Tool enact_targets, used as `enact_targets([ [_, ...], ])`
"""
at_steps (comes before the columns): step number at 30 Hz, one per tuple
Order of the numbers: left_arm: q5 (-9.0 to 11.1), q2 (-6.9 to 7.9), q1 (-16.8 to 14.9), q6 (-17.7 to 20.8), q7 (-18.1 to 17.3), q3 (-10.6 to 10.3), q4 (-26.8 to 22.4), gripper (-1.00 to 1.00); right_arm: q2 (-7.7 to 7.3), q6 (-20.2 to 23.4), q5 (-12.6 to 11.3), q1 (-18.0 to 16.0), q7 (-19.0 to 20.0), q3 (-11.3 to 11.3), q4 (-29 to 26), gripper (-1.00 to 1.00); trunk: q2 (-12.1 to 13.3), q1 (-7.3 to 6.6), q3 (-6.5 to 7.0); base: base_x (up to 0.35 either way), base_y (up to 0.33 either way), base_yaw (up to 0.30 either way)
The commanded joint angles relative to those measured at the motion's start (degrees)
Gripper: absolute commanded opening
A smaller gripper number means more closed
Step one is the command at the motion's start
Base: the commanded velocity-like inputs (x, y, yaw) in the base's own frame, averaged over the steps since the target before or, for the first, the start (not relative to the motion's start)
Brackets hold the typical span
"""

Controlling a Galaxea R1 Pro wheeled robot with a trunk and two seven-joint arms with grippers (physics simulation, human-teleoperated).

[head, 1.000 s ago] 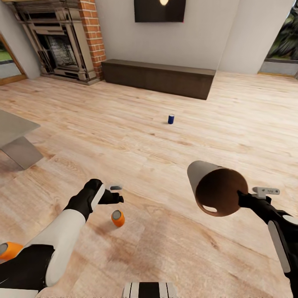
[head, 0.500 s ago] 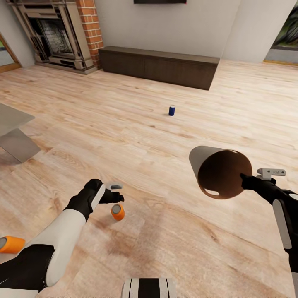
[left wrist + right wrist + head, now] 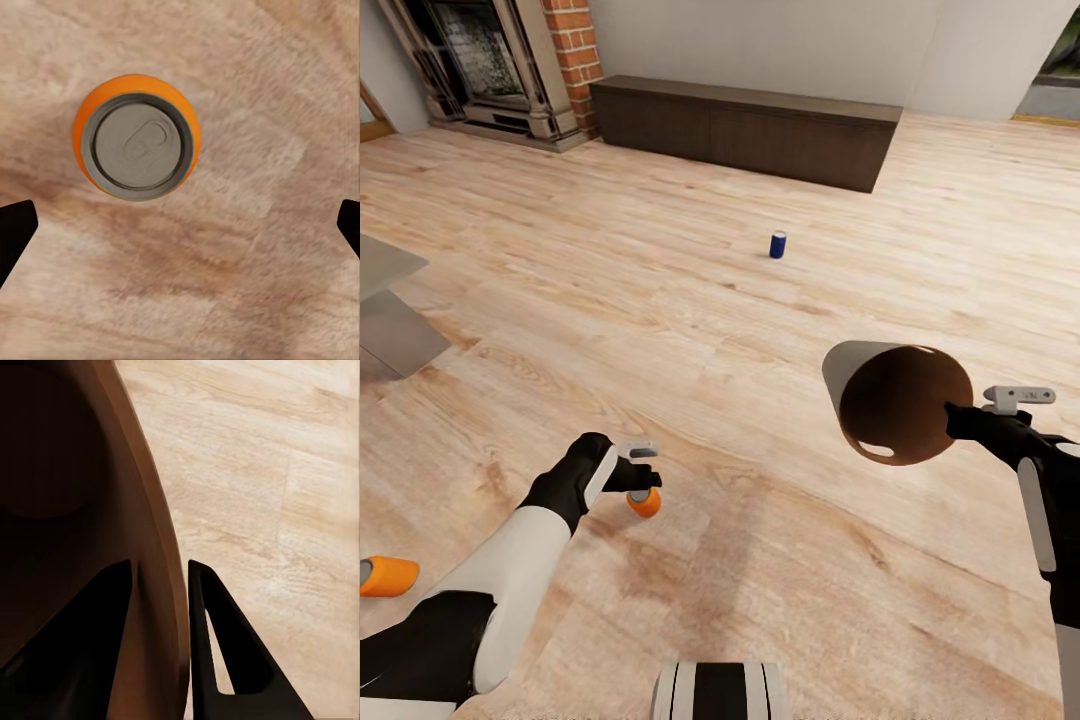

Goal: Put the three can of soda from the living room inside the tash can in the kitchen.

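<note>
My left gripper (image 3: 180, 225), spread wide, hangs over the orange can (image 3: 136, 136) — light, slick; right gripper (image 3: 161, 577) pinches the bin's rim (image 3: 161, 532).

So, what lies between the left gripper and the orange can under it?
Nothing: in the left wrist view only bare wood floor separates the open left gripper from the upright orange can.

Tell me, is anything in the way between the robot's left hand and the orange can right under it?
Nothing visible is. The left gripper hangs open above the upright orange can, its dark fingers spread wide. Between them there is only bare wooden floor and the can's grey top.
</note>
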Motion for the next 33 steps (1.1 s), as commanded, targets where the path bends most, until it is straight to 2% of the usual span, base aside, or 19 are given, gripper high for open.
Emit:
enact_targets([
  [1, 0.01, -0.04, 0.0, -0.02, 0.04, 0.0, 0.0, 1.0, 0.0, 0.04, -0.31, -0.07, -0.02, 0.0, -0.06, -1.0, -0.02, 0.01, -0.22, 0.0, 0.0, 0.0],
  [23, -0.03, -0.33, 0.13, -0.09, 0.17, -0.09, 0.0, 1.0, 0.06, 0.2, -0.29, -5.0, 0.18, 0.29, -0.06, -1.0, -0.32, 0.58, -5.1, 0.0, 0.0, 0.0],
  [26, 0.03, -0.33, 0.12, -0.09, 0.17, -0.09, -0.03, 1.0, 0.1, 0.21, -0.3, -5.34, 0.17, 0.71, -0.06, -1.0, -0.32, 0.58, -5.1, 0.0, 0.0, 0.0],
  [33, 0.23, -0.3, 0.18, -0.09, 0.11, -0.09, -0.7, 1.0, 0.43, 0.22, -0.16, -6.18, 0.02, 4.37, -0.06, -1.0, -0.32, 0.58, -5.1, 0.001, 0.0, 0.0],
])
